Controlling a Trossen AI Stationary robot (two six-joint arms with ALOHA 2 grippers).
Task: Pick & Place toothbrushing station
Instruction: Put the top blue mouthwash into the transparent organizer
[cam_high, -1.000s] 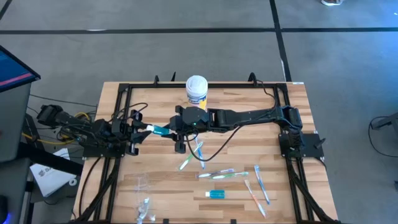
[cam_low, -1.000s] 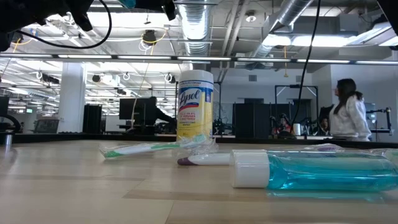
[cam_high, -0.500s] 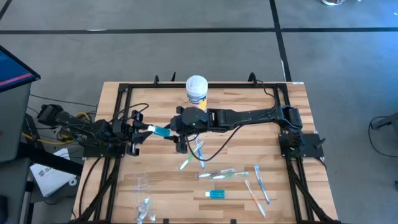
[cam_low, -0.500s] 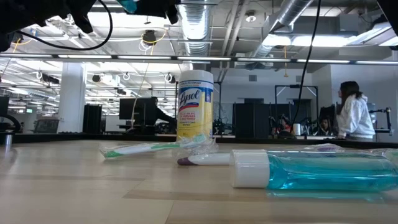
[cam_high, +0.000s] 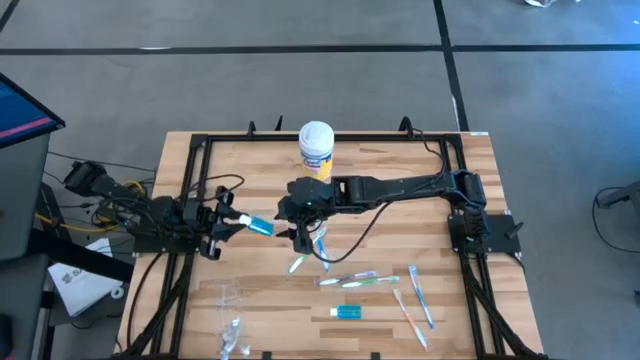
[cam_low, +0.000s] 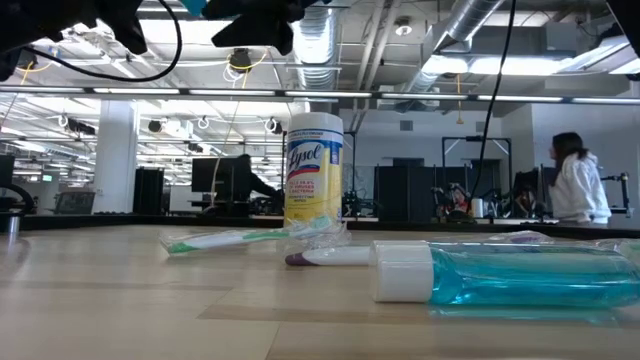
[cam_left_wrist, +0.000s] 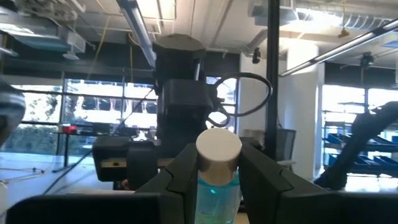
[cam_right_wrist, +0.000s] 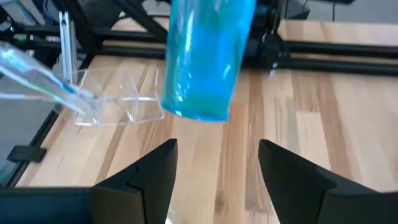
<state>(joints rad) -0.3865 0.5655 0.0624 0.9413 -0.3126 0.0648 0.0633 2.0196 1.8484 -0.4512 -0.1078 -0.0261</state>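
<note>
On the table's (cam_high: 470, 170) near edge a teal tube (cam_high: 347, 313) lies flat, white cap to the left; the low view shows it large, its right end cut off. Just beyond it toothbrushes (cam_high: 352, 280) lie scattered, blue, green, pink and white, too slim to count with certainty. At near left a clear holder (cam_high: 231, 300) is hard to make out from above; the right wrist view shows its clear walls better. In mid-table, off the wood, the left gripper (cam_high: 232, 222) is clamped on a second tube (cam_high: 262, 227), a translucent teal body with a white cap seen in the left wrist view (cam_left_wrist: 219, 149). The right gripper (cam_high: 296, 222) sits just right of it, jaws spread and apart from it. A wipes canister (cam_high: 316, 147) stands at the far edge. Only the low view shows a person (cam_low: 577, 190) in the room behind
</note>
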